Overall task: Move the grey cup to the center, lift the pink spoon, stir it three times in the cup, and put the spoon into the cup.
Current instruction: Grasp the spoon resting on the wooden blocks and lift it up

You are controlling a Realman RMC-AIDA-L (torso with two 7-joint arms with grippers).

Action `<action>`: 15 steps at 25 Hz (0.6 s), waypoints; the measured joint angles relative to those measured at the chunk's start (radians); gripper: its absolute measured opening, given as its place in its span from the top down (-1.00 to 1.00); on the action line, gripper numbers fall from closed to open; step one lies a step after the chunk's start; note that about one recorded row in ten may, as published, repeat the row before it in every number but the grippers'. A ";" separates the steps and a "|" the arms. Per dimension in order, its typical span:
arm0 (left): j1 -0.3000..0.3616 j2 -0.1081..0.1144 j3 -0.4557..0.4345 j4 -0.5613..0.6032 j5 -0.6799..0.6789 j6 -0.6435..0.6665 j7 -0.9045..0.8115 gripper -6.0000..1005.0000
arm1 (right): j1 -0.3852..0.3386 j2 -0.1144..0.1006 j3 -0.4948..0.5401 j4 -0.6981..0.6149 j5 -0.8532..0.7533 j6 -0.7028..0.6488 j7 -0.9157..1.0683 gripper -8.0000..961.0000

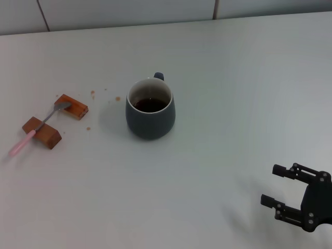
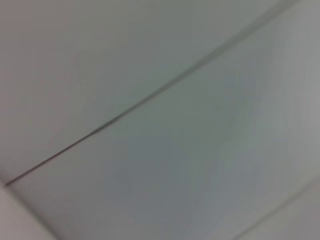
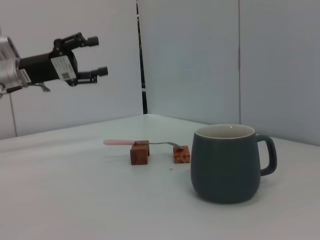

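**Mug upright on the bench, spoon bridging the blocks, both grippers empty**

While I watch from the head camera, the grey cup stands upright on the white bench, with dark liquid inside and its loop handle turned to the far side, away from the robot. I take the cup as my landmark.

To the left of the cup, well apart from it, I see two brown wooden blocks: the far block and the near block. The pink spoon lies across them. Its grey metal bowl rests on the far block, its pale pink handle crosses the near block, and the handle's tip juts out level above the bench past that block. A few small brown specks dot the bench between the blocks and the cup.

The right gripper hangs to the right of the cup and nearer the robot, well apart from it, fingers spread wide with nothing between them.

From the right wrist camera I see the left gripper raised high above the bench beyond the blocks, well apart from the cup; its fingers are parted and hold nothing. The left wrist camera gives me only blurred pale panels with a dark seam.
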 joint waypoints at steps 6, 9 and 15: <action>0.015 0.024 0.010 0.007 0.048 -0.106 -0.414 -0.62 | 0.023 -0.002 -0.006 -0.008 0.000 -0.001 0.023 -0.50; 0.013 0.031 0.010 0.020 0.094 -0.137 -0.470 -0.61 | 0.035 -0.002 -0.007 -0.017 -0.002 -0.001 0.027 -0.50; 0.006 0.050 0.011 0.029 0.222 -0.193 -0.571 -0.59 | 0.047 -0.001 -0.008 -0.017 -0.009 0.004 0.028 -0.50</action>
